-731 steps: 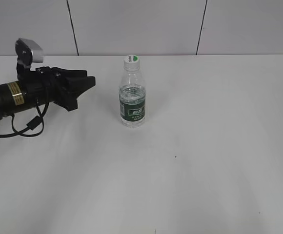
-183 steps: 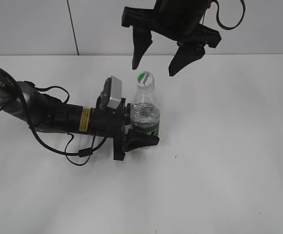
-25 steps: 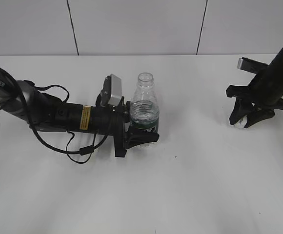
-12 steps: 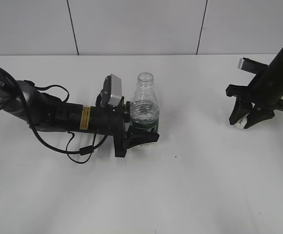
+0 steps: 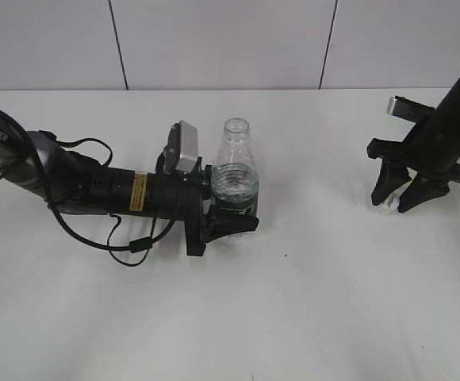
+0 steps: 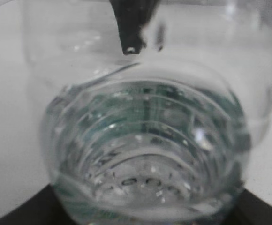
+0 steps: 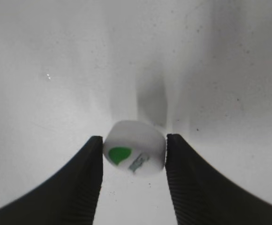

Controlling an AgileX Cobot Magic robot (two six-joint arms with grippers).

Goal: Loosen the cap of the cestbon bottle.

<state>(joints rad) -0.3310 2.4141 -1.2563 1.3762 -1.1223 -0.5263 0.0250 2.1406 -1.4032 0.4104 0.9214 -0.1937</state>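
The cestbon bottle (image 5: 234, 178) stands upright at the table's middle with its neck open and no cap on it. My left gripper (image 5: 230, 226) is shut on its dark green label band. In the left wrist view the ribbed clear body (image 6: 145, 154) fills the frame. The white cap (image 5: 386, 202) with its green patch lies on the table at the far right. My right gripper (image 5: 399, 198) points down over it, jaws slightly apart on either side. In the right wrist view the cap (image 7: 135, 152) lies tilted between the ribbed fingers (image 7: 79, 183) of the right gripper (image 7: 134, 138).
The white table (image 5: 293, 317) runs back to a white panelled wall (image 5: 214, 40). The left arm's black cable (image 5: 127, 242) loops on the table beside the arm.
Over the last second the right gripper's fingers have spread a little around the cap, which now rests on the table. The left gripper and the bottle have not moved.
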